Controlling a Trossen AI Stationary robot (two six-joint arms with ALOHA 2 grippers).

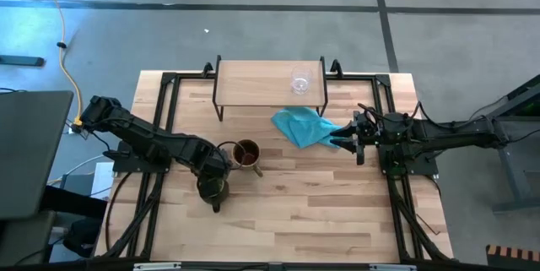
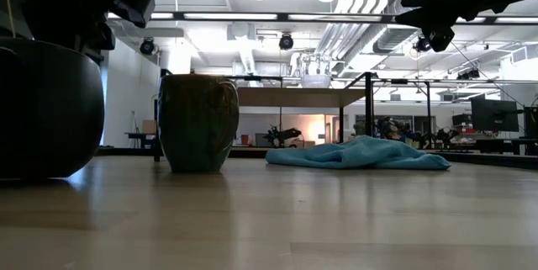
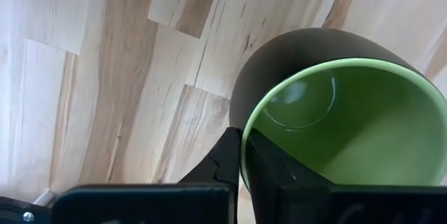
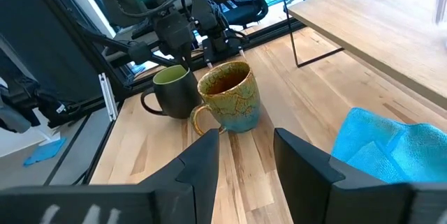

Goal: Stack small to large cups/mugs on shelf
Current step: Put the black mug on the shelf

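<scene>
Clear glass cup: already on the shelf
Dark mug: on the table, rim pinched by the left gripper
Tan-brown mug: beside it, untouched
Right gripper: fingers apart, above the blue cloth
Progress: one of three placed

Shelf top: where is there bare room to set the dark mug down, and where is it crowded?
The shelf is bare left of the glass cup, which stands near its right end. The tabletop is open along the near edge. It is crowded mid-table: the left gripper grips the dark mug beside the tan mug, and the blue cloth lies by the open right gripper.
</scene>
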